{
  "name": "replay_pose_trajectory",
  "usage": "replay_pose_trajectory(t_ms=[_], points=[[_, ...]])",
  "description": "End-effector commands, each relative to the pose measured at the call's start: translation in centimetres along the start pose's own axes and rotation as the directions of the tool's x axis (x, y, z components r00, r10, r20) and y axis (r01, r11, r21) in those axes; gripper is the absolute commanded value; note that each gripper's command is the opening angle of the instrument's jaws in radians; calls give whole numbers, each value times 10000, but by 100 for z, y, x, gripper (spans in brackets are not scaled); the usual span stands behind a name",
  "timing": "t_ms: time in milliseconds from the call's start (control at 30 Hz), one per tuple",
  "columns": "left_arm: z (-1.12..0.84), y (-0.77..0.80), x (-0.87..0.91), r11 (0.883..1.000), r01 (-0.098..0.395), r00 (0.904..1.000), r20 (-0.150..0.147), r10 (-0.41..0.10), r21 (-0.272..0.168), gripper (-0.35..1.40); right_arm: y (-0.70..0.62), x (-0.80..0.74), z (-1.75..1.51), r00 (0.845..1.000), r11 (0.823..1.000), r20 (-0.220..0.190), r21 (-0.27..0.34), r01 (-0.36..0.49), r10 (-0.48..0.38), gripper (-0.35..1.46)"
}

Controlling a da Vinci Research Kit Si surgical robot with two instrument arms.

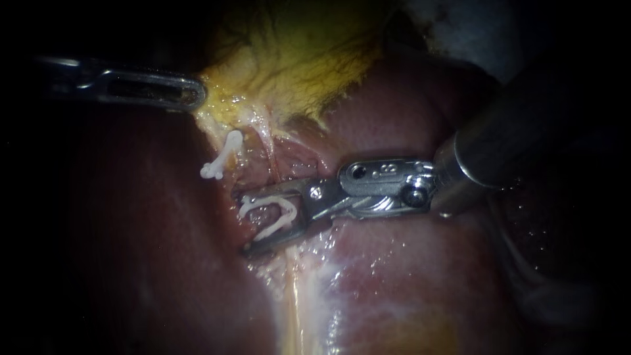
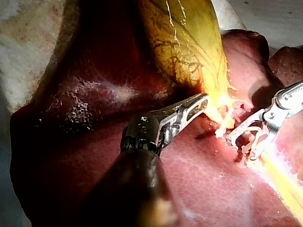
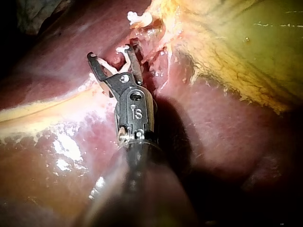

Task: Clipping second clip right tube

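Two white clips show. The open clip (image 1: pixel 289 209) sits in the right instrument's hand (image 1: pixel 244 223), which grips it from both sides with the clip's legs spread wide. A pink tube (image 1: pixel 266 215) lies between those legs, near the gallbladder (image 1: pixel 296 59). Whether the legs touch it cannot be told. The shut clip (image 1: pixel 221 158) lies just beside that hand, towards the left instrument's hand (image 1: pixel 194 92), which is closed on the gallbladder's pale edge. The liver (image 1: pixel 394 276) lies under both.
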State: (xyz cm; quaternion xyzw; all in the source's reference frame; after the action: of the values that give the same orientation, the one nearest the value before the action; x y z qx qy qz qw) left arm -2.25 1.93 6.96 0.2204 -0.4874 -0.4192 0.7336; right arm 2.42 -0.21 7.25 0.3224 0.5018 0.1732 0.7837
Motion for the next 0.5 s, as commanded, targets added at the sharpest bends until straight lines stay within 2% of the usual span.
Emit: replay_pose_trajectory(t_ms=[33,167,267,400,500], points=[[0,0,0,10000,-3,10000,0,3,4,-35,-1,1,-1,10000,10000,-3,5,-6,6,49],[0,0,0,10000,-3,10000,0,3,4,-35,-6,11,-6,10000,10000,-18,45,-60,61,49],[0,0,0,10000,-4,10000,9,4,-23,-35,-13,24,-15,9999,9998,-66,111,-136,136,50],[-1,0,0,10000,-5,10000,8,5,-20,-35,-23,41,-36,9996,9995,-97,208,-248,250,51],[-1,0,0,10000,-5,10000,8,5,-19,-35,-29,48,-54,9995,9992,-116,251,-298,301,51]])
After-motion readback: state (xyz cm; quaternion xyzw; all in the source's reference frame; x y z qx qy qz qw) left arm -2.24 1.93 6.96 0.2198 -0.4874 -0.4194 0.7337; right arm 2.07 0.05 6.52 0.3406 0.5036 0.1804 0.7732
